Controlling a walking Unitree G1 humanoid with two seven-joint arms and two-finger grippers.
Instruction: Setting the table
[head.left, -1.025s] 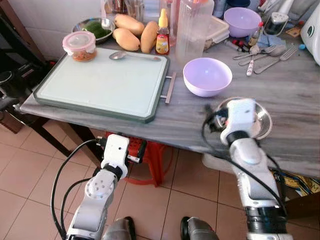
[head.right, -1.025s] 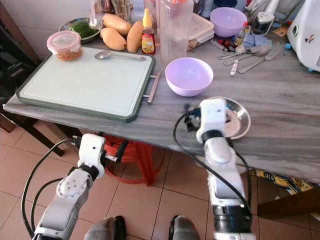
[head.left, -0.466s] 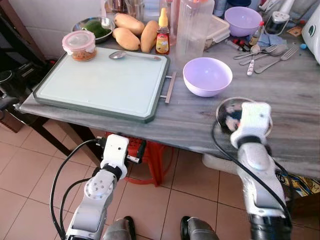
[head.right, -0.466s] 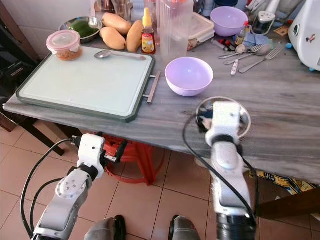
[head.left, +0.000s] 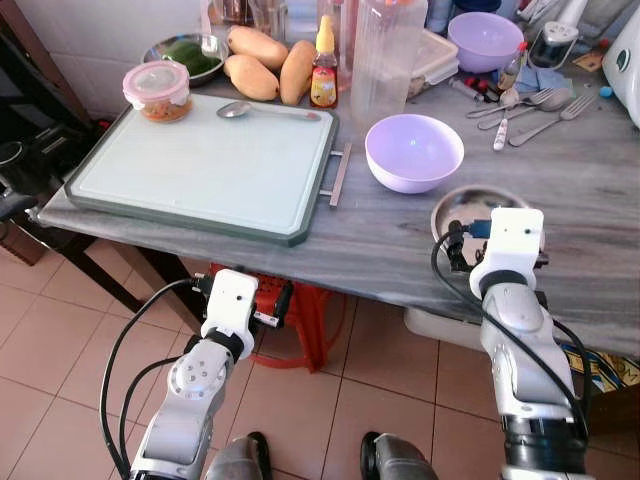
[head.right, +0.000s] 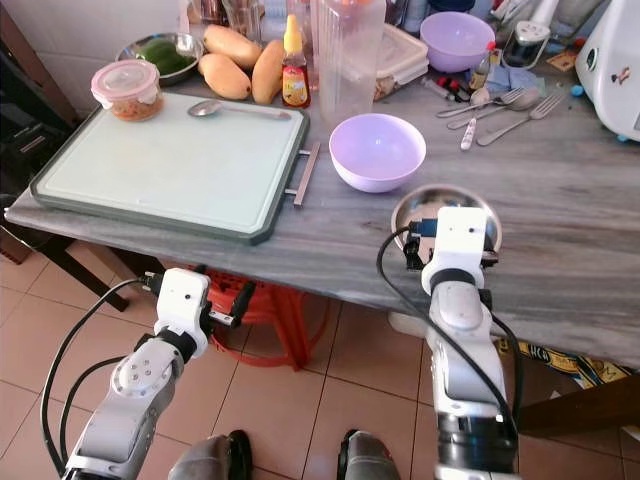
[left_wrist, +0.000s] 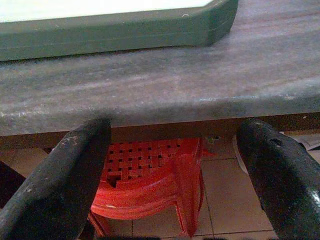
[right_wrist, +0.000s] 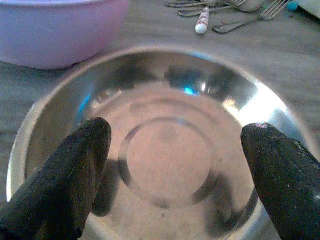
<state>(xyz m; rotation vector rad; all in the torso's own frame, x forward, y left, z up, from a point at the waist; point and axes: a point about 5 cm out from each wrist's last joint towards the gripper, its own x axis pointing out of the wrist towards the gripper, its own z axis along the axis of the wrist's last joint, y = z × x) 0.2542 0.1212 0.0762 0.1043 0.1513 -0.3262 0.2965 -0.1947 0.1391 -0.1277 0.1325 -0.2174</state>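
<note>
I have the right gripper (right_wrist: 175, 170) just above the steel bowl (right_wrist: 165, 150), which sits on the grey desk (head.left: 580, 170) near its front edge, at about 5 o'clock from the lilac bowl (head.left: 414, 152). In the right wrist view the two black fingers (right_wrist: 60, 180) are spread wide, one on each side of the bowl's inside, and they grip nothing yet. The left gripper (left_wrist: 175, 165) hangs below the desk edge, in front of a red plastic stool (left_wrist: 155, 175); its fingers are open too and hold nothing.

The green tray (head.left: 200, 165) lies at 10 o'clock from the steel bowl, with a spoon (head.left: 262, 110) and a lidded container (head.left: 158, 91) at its far side. More cutlery (head.left: 530, 105) is at 1 o'clock, to the right of the lilac bowl.

I think the next step is to take the steel bowl by its rim. The risk I see is this: the bowl is smooth and shallow, so the fingers may slip on the metal or tip it. Because it stands so close to the desk edge, a push could send it to the floor. The lilac bowl is also near, and a wide swing could knock it.
</note>
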